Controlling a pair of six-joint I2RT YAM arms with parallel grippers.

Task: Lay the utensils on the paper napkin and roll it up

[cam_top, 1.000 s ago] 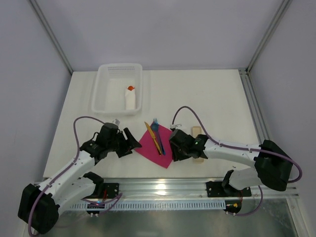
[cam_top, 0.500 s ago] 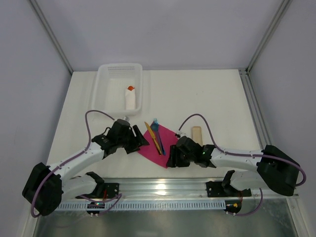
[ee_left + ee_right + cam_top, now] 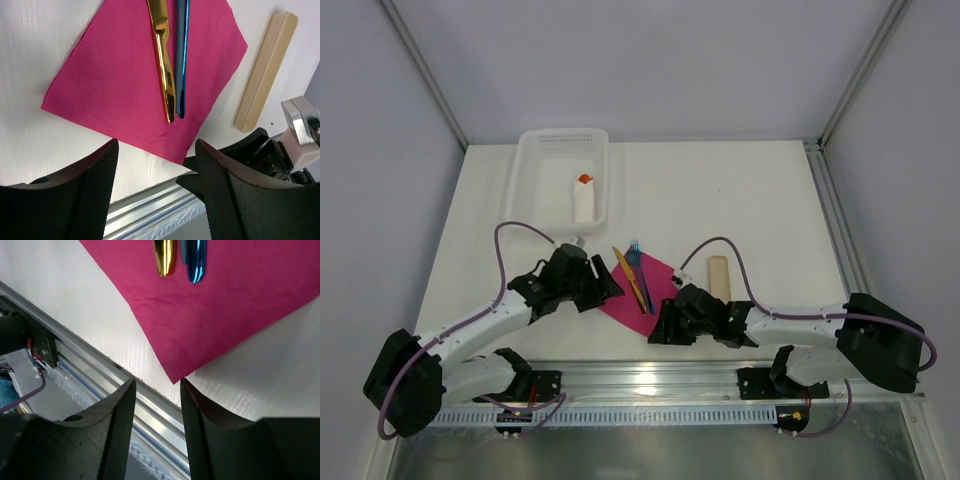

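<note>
The pink paper napkin (image 3: 658,285) lies as a diamond near the table's front edge. On it lie the yellow-orange knife (image 3: 631,279) and, right beside it, the blue fork and spoon (image 3: 639,268), overlapping. My left gripper (image 3: 606,286) is open and empty at the napkin's left corner. In the left wrist view (image 3: 156,145) it hovers over the napkin (image 3: 120,85), knife (image 3: 164,65) and blue utensils (image 3: 181,60). My right gripper (image 3: 657,333) is open and empty. In the right wrist view (image 3: 157,382) its right fingertip (image 3: 186,390) is at the napkin's near corner (image 3: 235,305).
A white basket (image 3: 535,205) at the back left holds a white roll with an orange tip (image 3: 584,200). A beige strip (image 3: 718,277) lies right of the napkin, also in the left wrist view (image 3: 262,70). A metal rail (image 3: 650,375) runs along the front edge.
My left gripper moved right to the napkin's left corner. My right gripper moved off the beige strip, toward the front edge, to the napkin's near corner. Napkin and utensils stayed put.
</note>
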